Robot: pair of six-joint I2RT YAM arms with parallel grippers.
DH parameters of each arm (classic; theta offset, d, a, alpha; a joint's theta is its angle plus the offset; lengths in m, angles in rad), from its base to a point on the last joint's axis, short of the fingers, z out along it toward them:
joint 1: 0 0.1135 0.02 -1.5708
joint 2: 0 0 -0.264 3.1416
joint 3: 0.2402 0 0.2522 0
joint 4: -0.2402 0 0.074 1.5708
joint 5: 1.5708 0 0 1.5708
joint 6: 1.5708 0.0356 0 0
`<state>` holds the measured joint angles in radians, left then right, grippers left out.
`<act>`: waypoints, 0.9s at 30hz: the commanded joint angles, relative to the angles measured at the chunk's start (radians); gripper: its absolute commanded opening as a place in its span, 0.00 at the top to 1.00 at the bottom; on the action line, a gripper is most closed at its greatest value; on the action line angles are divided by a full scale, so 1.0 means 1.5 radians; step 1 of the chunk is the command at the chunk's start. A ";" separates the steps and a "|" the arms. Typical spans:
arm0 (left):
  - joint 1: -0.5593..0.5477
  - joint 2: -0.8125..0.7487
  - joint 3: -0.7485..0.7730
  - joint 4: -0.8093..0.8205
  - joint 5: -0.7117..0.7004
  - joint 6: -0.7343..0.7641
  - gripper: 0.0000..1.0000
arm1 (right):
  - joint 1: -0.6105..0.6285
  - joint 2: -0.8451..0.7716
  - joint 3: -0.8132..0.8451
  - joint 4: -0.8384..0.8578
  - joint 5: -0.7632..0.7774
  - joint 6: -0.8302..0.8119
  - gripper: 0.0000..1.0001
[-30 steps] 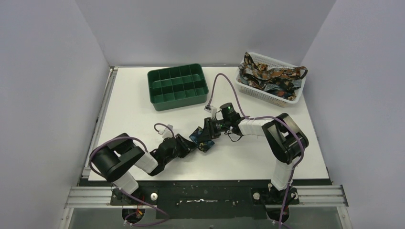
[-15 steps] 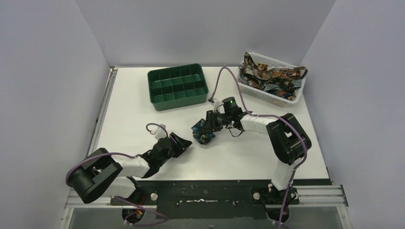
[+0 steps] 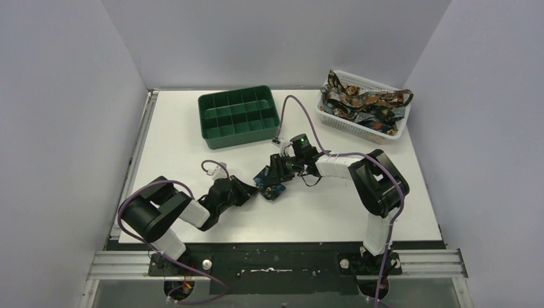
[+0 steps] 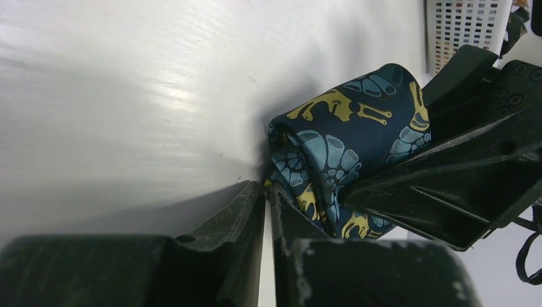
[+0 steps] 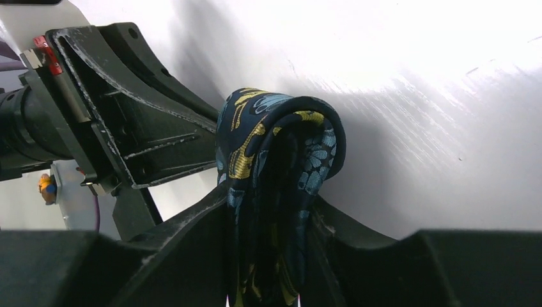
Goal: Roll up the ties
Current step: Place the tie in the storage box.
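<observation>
— Well, which step is this?
— Rolling, nearly finished, I think. The right fingers [image 5: 185, 243] pinch the rolled tie [image 5: 275, 160] against the table [image 3: 179, 147]. The left fingers [image 4: 233, 220], pressed almost together, touch its edge.
— And next?
— Tuck the loose end without slackening the roll (my judgement only). The green tray [image 3: 238, 117] lies beyond the fingers with nothing between, and more ties [image 3: 359, 102] wait in the basket [image 3: 378, 130].

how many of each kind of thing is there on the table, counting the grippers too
green compartment tray: 1
white mesh basket: 1
rolled tie: 1
grippers: 2, the left gripper and the right gripper
loose ties in the basket: too tangled to count
total counted: 5
</observation>
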<state>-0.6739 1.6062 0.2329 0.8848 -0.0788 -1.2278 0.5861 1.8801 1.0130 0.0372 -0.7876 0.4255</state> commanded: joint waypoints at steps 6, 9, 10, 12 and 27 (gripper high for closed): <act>-0.006 0.057 0.021 0.048 0.037 -0.006 0.95 | 0.003 0.005 -0.024 0.055 -0.057 0.012 0.50; -0.008 0.070 0.016 0.075 0.030 -0.019 0.95 | 0.007 0.012 -0.042 0.078 -0.087 0.024 0.47; -0.010 0.074 0.014 0.085 0.027 -0.024 0.95 | 0.009 0.013 -0.047 0.078 -0.086 0.024 0.46; -0.013 0.082 0.011 0.100 0.021 -0.030 0.95 | 0.015 0.015 -0.052 0.083 -0.090 0.024 0.45; -0.029 0.094 -0.018 0.162 -0.006 -0.065 0.96 | 0.045 0.029 -0.056 0.119 -0.053 0.067 0.55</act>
<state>-0.7071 1.7512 0.2363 1.0855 -0.0750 -1.3087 0.6228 1.9137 0.9451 0.1890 -0.8677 0.5144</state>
